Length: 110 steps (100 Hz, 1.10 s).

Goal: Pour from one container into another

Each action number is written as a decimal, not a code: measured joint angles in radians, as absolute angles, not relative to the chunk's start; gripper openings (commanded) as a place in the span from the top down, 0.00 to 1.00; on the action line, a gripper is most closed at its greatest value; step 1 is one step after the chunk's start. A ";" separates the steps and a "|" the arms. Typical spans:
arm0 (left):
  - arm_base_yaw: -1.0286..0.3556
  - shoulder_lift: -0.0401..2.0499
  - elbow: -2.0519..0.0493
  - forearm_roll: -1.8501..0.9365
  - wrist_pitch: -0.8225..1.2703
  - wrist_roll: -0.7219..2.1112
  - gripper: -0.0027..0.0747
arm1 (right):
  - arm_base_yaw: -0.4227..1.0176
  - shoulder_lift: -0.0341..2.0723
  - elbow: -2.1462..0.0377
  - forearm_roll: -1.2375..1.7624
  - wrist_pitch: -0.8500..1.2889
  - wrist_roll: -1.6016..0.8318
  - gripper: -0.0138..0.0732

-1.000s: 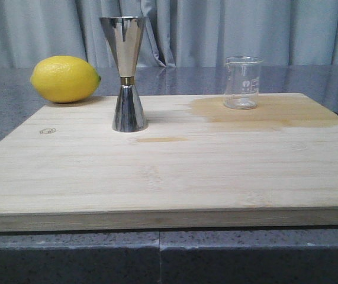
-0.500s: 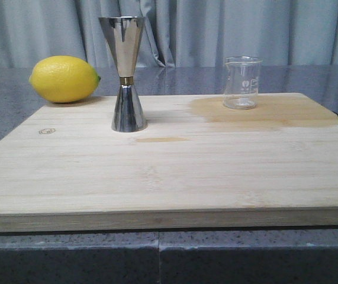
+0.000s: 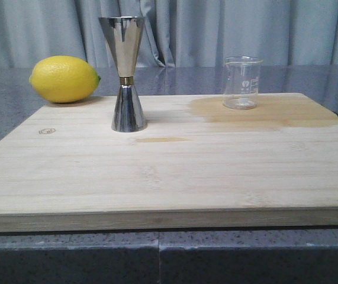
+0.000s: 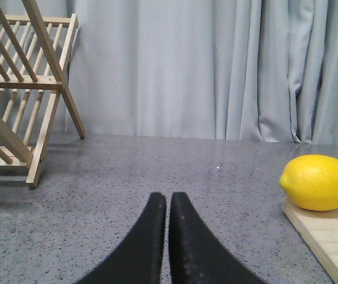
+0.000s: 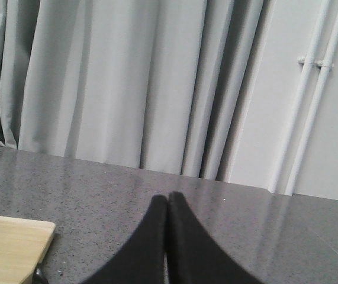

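Two claws, both off the board. We see our left claw (image 4: 169, 201) with its black fingers (image 4: 148, 236) pressed together, nothing between them, low over the grey surface (image 4: 127, 177). Our right claw (image 5: 168, 201) reads the same: fingers (image 5: 183, 242) closed tip to tip, nothing held, over bare surface beside the board's corner (image 5: 12, 242).

Front view: the wooden board (image 3: 169, 171) lies flat on the surface. The steel jigger (image 3: 124, 74) stands upright on the board's rear left part, wide cone up, gold band at its waist. The glass beaker (image 3: 241, 83) stands upright at the rear right, well apart from the jigger, white scale marks facing us. It looks empty. It sits on a darker, wet-looking stain (image 3: 263, 112) spreading across the rear right of the board; a small streak of the same tone (image 3: 163, 139) lies in front of the jigger.

One lemon (image 3: 65, 78) rests at the board's rear left corner, near the jigger, not touching it. Left wrist view also shows a wooden rack (image 4: 21, 94) standing on the surface, well apart from the lemon. Grey curtain (image 3: 216, 29) behind everything.
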<state>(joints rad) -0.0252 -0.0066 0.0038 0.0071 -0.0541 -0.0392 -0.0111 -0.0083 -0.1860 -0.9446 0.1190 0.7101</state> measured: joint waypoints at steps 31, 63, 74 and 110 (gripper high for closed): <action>-0.025 -0.007 0.004 0.007 -0.054 -0.039 0.99 | -0.011 -0.008 -0.186 -0.809 0.144 0.652 0.92; -0.025 -0.007 0.004 0.007 -0.054 -0.039 0.99 | -0.011 -0.008 -0.109 -0.013 0.110 -0.143 0.92; -0.025 -0.007 0.004 0.007 -0.054 -0.039 0.99 | -0.017 -0.008 -0.043 0.049 0.025 -0.184 0.92; -0.025 -0.007 0.004 0.007 -0.054 -0.039 0.99 | -0.107 -0.008 0.010 0.056 -0.007 -0.134 0.92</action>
<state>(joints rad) -0.0252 -0.0066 0.0038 0.0071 -0.0541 -0.0392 -0.1065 -0.0083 0.0096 0.0559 -0.0068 -0.1344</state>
